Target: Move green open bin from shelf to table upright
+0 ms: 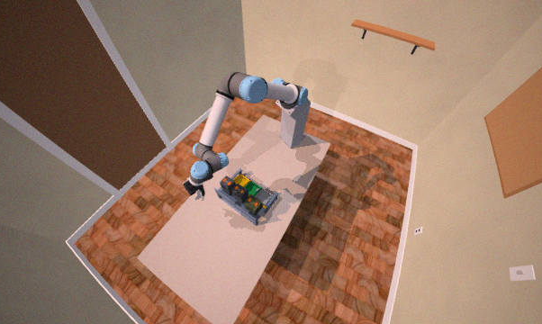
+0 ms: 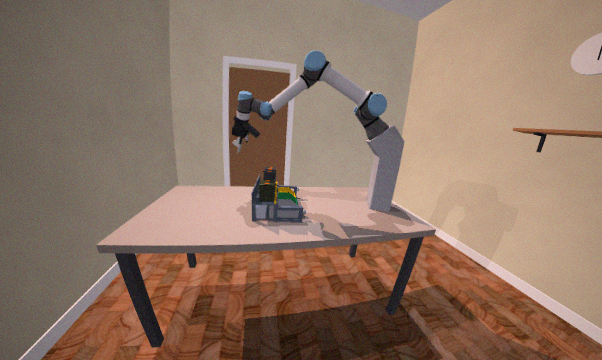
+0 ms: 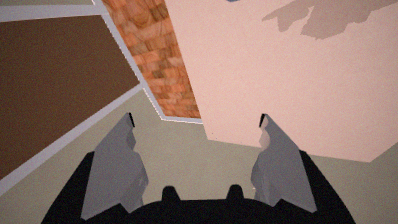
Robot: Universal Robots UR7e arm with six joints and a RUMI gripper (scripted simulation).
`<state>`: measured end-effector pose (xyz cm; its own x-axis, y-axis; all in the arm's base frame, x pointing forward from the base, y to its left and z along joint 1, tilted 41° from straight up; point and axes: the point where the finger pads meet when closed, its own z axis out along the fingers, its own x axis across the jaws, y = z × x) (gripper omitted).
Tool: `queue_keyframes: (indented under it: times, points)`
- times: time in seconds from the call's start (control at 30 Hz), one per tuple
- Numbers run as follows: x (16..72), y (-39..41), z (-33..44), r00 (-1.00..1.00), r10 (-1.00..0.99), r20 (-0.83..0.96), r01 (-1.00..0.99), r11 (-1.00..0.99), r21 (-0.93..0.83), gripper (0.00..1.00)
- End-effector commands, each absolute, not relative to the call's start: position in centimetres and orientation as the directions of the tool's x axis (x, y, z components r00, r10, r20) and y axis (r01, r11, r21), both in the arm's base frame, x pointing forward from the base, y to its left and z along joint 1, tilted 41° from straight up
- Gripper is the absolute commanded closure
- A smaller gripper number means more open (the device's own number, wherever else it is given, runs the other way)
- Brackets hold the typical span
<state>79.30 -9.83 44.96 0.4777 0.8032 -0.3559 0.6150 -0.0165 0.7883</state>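
The green open bin [image 1: 253, 187] [image 2: 291, 197] sits in a blue-grey shelf [image 1: 237, 209] [image 2: 255, 202] on the table [image 1: 199, 252] [image 2: 181, 220] [image 3: 300, 90], between a yellow bin [image 1: 240, 180] and a grey bin [image 1: 265, 195]. Its parts are too small to make out. My gripper [image 1: 200, 195] [image 2: 240, 146] [image 3: 197, 114] is open and empty, high above the table's long edge on the door side, off to the side of the shelf. The green bin is not in the wrist view.
Dark boxes with orange marks [image 1: 226, 182] [image 2: 267, 192] stand in a raised row along one side of the shelf, beside the coloured bins. The arm's pedestal [image 1: 293, 126] [image 2: 385, 175] stands at one end of the table.
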Motion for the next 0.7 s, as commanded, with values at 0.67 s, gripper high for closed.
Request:
queue_keyframes:
  times: [0.67]
  points:
    - [78.2, -9.8, 43.5, 0.540, 0.804, -0.250, 0.579, -0.140, 0.803, 0.00]
